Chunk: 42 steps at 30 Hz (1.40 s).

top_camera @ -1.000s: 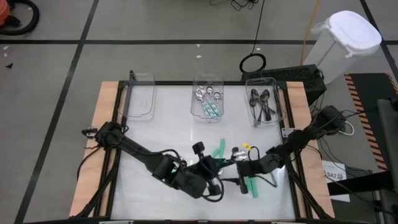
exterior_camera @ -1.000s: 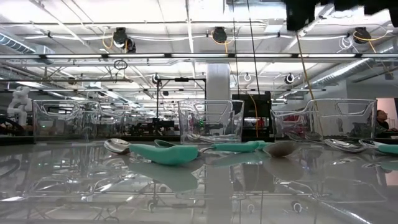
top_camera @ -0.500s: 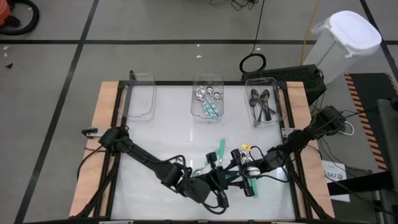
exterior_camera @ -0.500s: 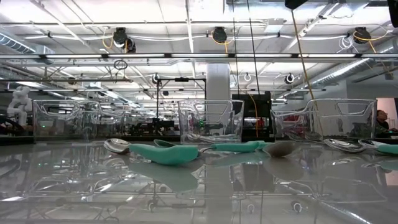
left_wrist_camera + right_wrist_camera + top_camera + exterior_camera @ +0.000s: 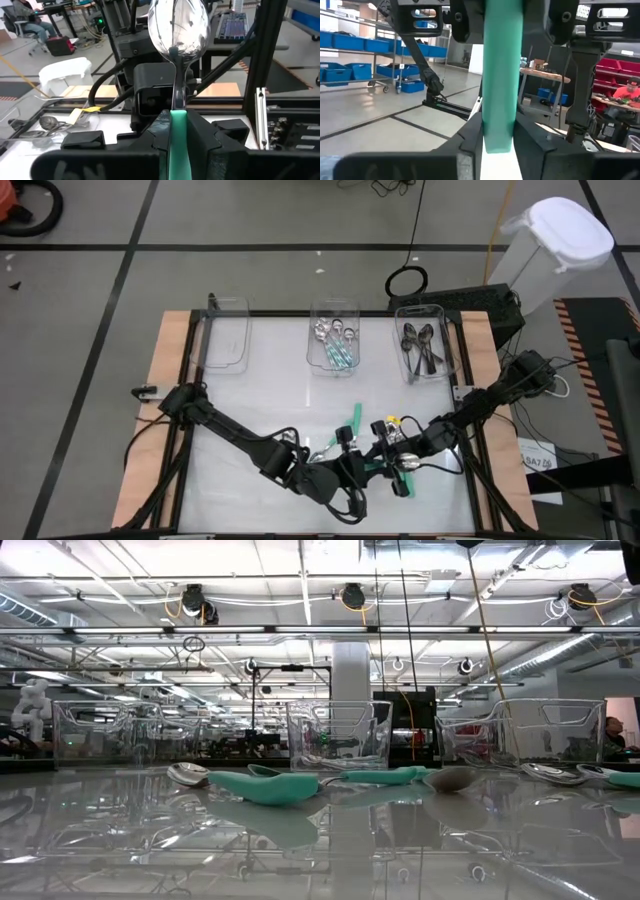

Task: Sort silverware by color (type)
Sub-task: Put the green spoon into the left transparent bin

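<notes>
The left hand is clamped on the handle of a teal-handled spoon, held above the near middle of the desk. The right hand meets it there, and its fingers grip the same teal handle at its other end. One second ago the left hand stood slightly farther left and the right hand had its fingers spread; the hands have since converged. The held spoon has a shiny silver bowl and a flat teal-green handle. More teal spoons lie loose on the desk. The middle bin holds teal-handled spoons, the right bin dark ones.
</notes>
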Each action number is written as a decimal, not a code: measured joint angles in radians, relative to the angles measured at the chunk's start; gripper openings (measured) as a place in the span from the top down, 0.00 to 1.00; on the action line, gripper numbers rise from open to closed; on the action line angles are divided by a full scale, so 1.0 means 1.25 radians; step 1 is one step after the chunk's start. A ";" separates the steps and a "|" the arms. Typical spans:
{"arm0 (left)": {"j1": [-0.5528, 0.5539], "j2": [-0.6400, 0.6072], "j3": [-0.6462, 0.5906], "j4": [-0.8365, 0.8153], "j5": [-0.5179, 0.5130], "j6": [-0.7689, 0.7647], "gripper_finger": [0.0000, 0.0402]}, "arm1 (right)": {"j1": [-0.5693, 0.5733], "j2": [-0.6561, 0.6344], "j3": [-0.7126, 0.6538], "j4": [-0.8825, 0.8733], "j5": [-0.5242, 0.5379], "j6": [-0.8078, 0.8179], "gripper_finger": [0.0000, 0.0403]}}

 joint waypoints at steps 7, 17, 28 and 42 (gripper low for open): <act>-0.001 0.000 0.000 -0.056 -0.027 -0.017 0.80 | 0.003 -0.027 -0.001 -0.071 0.112 0.019 0.82; -0.049 0.000 0.000 -0.124 -0.302 -0.037 0.56 | 0.037 -0.100 -0.001 -0.243 0.586 0.047 0.82; 0.009 0.030 0.000 -0.157 -0.334 -0.142 0.56 | 0.044 -0.100 0.000 -0.297 0.752 0.065 0.82; 0.066 0.062 0.000 -0.167 -0.292 -0.162 0.56 | 0.049 -0.100 0.000 -0.306 0.731 0.004 0.81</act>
